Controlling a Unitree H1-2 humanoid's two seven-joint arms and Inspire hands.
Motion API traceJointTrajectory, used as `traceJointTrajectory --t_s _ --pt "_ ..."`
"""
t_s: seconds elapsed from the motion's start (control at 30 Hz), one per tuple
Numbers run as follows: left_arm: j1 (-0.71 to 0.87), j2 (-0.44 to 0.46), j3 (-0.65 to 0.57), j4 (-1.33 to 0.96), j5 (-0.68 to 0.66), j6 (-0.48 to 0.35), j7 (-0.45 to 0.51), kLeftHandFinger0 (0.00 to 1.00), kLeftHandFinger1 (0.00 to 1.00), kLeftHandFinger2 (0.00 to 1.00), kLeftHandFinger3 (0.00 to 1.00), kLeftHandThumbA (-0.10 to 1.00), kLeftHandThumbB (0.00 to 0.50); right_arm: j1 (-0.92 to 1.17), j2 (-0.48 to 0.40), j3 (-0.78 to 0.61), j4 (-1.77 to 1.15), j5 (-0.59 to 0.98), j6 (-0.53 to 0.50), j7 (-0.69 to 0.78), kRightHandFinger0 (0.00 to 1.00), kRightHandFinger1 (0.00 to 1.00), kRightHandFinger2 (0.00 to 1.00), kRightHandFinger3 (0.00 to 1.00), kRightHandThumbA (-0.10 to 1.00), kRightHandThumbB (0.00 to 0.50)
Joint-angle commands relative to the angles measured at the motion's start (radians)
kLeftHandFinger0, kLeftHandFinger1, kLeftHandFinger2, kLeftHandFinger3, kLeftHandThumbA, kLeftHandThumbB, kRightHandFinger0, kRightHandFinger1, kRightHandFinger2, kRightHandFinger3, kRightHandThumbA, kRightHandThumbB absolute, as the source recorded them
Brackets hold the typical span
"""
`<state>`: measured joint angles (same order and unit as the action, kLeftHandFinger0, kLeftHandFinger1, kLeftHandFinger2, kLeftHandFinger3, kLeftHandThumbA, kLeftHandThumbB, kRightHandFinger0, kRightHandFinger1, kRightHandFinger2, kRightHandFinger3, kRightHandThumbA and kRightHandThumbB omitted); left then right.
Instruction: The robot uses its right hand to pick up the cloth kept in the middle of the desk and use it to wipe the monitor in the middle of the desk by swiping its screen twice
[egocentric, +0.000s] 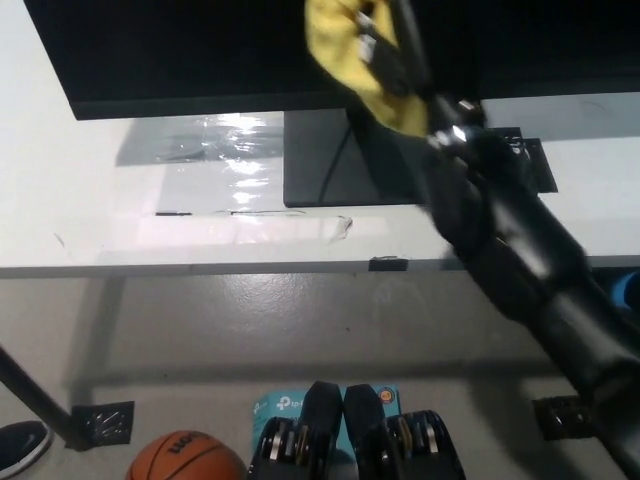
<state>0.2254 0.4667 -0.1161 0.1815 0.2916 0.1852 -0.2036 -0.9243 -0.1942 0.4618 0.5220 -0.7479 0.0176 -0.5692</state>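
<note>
A yellow cloth (345, 50) is pressed against the dark monitor screen (180, 50) near the top middle of the head view. My black right hand (385, 55) is shut on the cloth, its arm reaching up from the lower right across the desk. The monitor's grey base (320, 165) stands on the white desk (150, 230) under the screen. My left hand is out of view.
A dark patterned mat (525, 160) lies on the desk right of the base, partly behind my arm. Below the desk's front edge, an orange basketball (185, 460) and a teal box (275, 405) lie on the grey floor. A shoe (20, 445) shows at bottom left.
</note>
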Motion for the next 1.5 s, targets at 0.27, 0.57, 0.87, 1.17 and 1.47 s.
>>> traceJointTrajectory --t_s 0.27,0.57,0.87,1.17,1.47 --pt "0.032 0.022 0.019 -0.016 0.002 -0.035 0.016 0.62 0.52 0.00 0.02 0.58 0.500 0.216 -0.244 -0.030 -0.158 -0.074 -0.011 0.119 0.00 0.00 0.20 0.37 -0.10 0.168" --pt "0.032 0.016 0.035 -0.009 0.001 -0.051 0.025 0.60 0.51 0.00 0.00 0.53 0.500 0.158 -0.218 -0.013 0.252 -0.074 -0.053 0.025 0.00 0.04 0.27 0.32 -0.10 0.156" --pt "0.033 0.018 0.043 -0.021 -0.001 -0.042 0.020 0.61 0.52 0.00 0.01 0.53 0.500 0.083 -0.152 -0.017 0.466 -0.045 -0.043 0.000 0.00 0.02 0.28 0.31 -0.10 0.176" --pt "0.030 0.015 0.038 -0.021 0.010 -0.040 0.026 0.59 0.50 0.00 0.01 0.55 0.500 0.097 -0.137 -0.006 0.265 -0.003 0.135 0.413 0.94 1.00 1.00 1.00 0.30 0.134" --pt "0.030 0.012 0.041 -0.043 0.000 -0.017 0.016 0.67 0.59 0.00 0.04 0.54 0.500 0.143 -0.202 -0.005 -0.093 0.014 0.368 0.789 1.00 1.00 1.00 1.00 0.74 0.500"
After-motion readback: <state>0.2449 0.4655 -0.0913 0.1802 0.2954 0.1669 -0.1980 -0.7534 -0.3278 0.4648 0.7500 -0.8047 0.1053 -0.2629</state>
